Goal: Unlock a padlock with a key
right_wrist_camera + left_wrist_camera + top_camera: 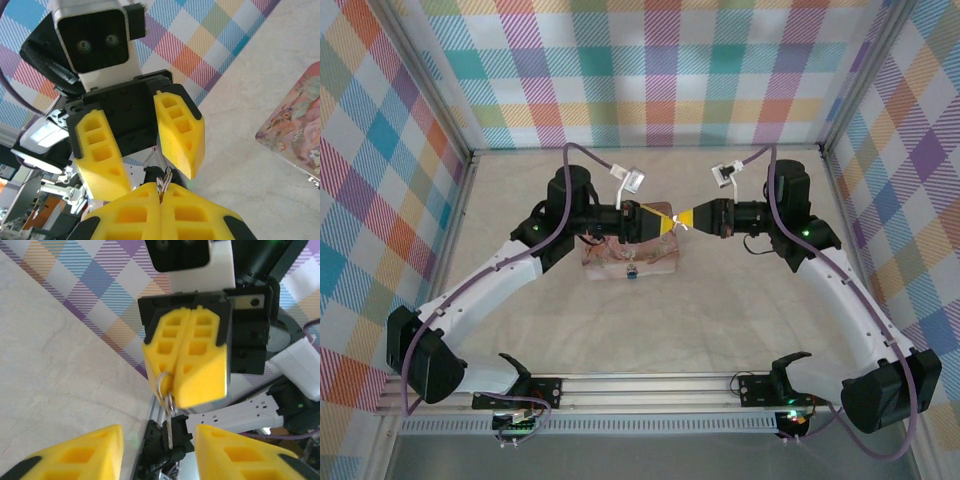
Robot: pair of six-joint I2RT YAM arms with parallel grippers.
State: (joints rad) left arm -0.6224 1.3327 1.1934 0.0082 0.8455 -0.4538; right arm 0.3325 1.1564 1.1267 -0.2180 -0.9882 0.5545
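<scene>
Your right gripper (176, 386) is clamped on a ring (163, 385), the key (170, 434) dangling from it. Your left gripper (150, 172) is partly open opposite.

arms (485, 285): white links, black joints | cables (582, 150): purple | tool fingers (180, 130): yellow, cut-out cells

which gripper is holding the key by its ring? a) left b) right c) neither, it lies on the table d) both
b: the right gripper is shut on the ring, with the key hanging below it, and the left gripper is open.
</scene>
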